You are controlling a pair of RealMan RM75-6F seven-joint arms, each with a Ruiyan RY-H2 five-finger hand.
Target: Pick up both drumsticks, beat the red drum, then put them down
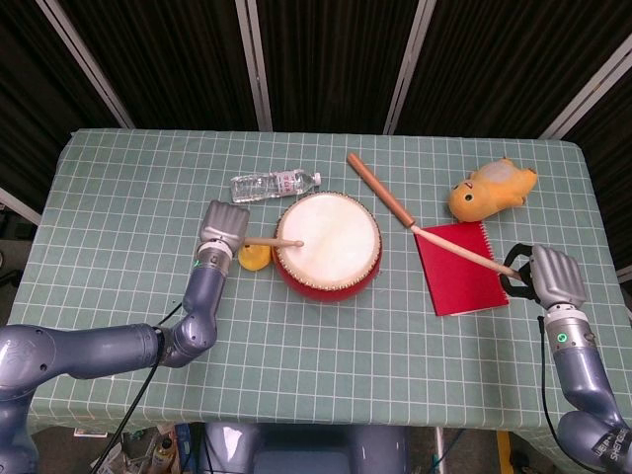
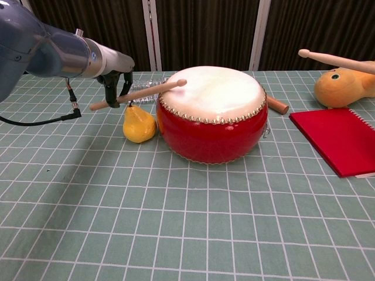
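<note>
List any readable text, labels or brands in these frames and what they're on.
Water bottle label: print present, too small and blurred to read.
Right arm's forearm, head view: white lettering along the bottom edge, too blurred to quote.
Red drum, red notebook, plush toy, drumsticks: no text visible.

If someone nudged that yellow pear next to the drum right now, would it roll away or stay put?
The pear stands upright on a rounded base, so a nudge would probably tip it. Its uneven shape suggests it would wobble in a curve, not roll straight. The red drum sits right beside it, so a push that way would likely stop at once.
</note>
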